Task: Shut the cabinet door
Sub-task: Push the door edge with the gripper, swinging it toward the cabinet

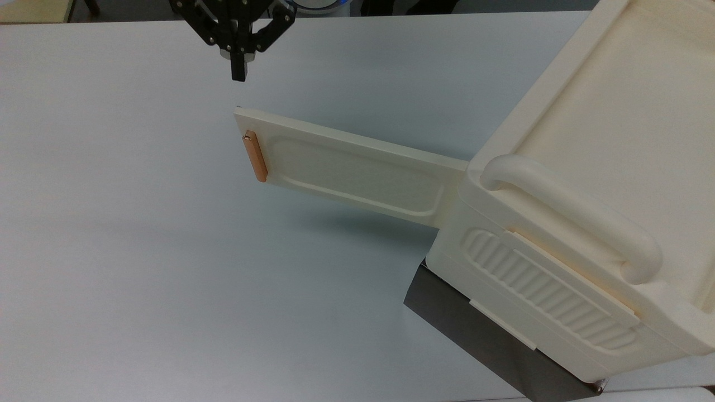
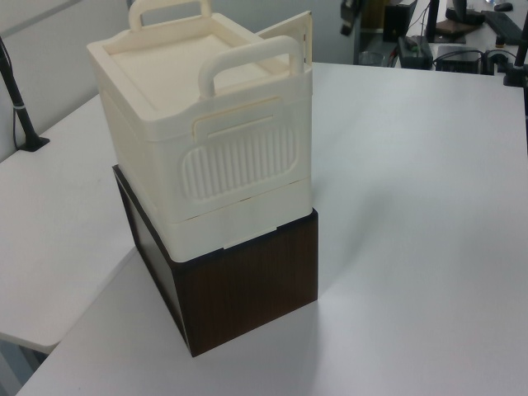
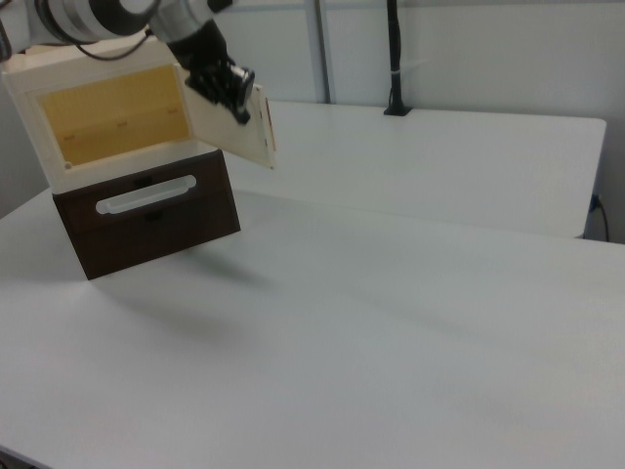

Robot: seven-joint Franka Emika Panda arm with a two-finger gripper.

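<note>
The cabinet door (image 1: 346,170) sticks straight out from the cabinet (image 1: 581,184) — wide open above the white counter (image 1: 139,251). Its small orange handle (image 1: 256,156) is at the far end. The black hand (image 1: 239,70) hangs just past that end — fingers pressed together, holding nothing.

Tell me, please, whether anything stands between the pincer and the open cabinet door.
Nothing visible does. In the top view the shut pincer hangs just beyond the door's free edge, apart from it, with bare table between them.
</note>
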